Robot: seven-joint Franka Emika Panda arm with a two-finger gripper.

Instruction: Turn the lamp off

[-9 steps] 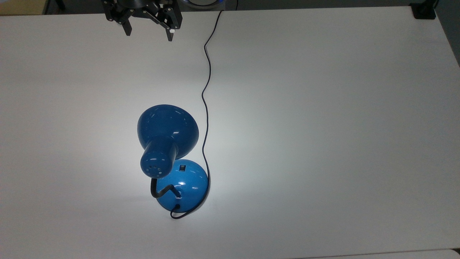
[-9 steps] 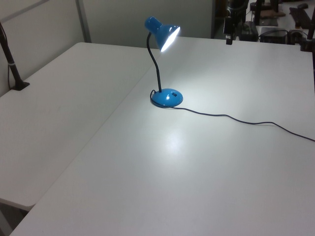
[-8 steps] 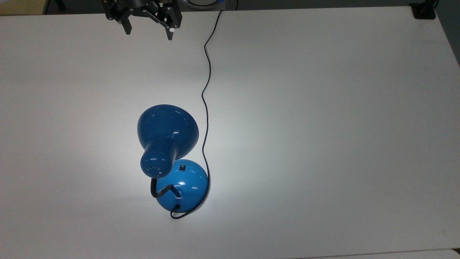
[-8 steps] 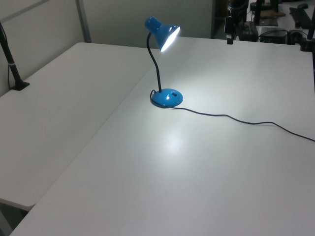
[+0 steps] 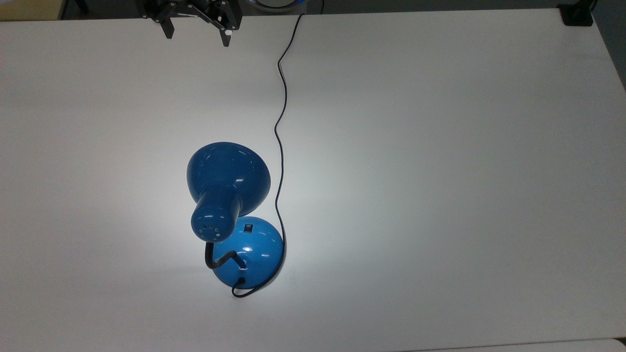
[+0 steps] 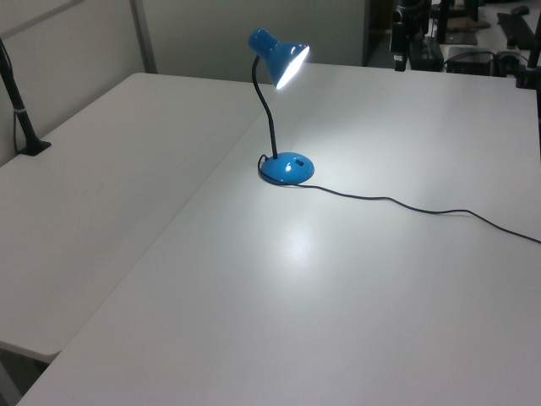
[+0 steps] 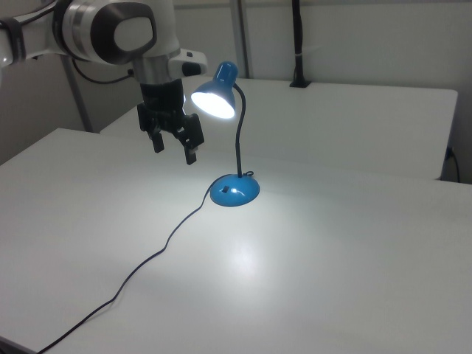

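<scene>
While your gripper (image 5: 196, 35) hangs with fingers apart at the top view's upper edge, well apart from it the lit blue lamp (image 5: 230, 205) stands mid-table, casting a bright pool on the white table (image 5: 440, 171). Its black cord (image 5: 279, 127) trails toward the gripper's side.

The arm (image 7: 110, 29) is showing glossy white rounded shells, with a large dark grey oval cap set into the side of its bulky joint. Below it a short white wrist segment is giving way to a black block. The black claw (image 7: 175, 147) is carrying two angular black fingers (image 5: 169, 30) standing apart with a clear gap between them; a small white mark is sitting near the tip of one finger in the top view.
</scene>
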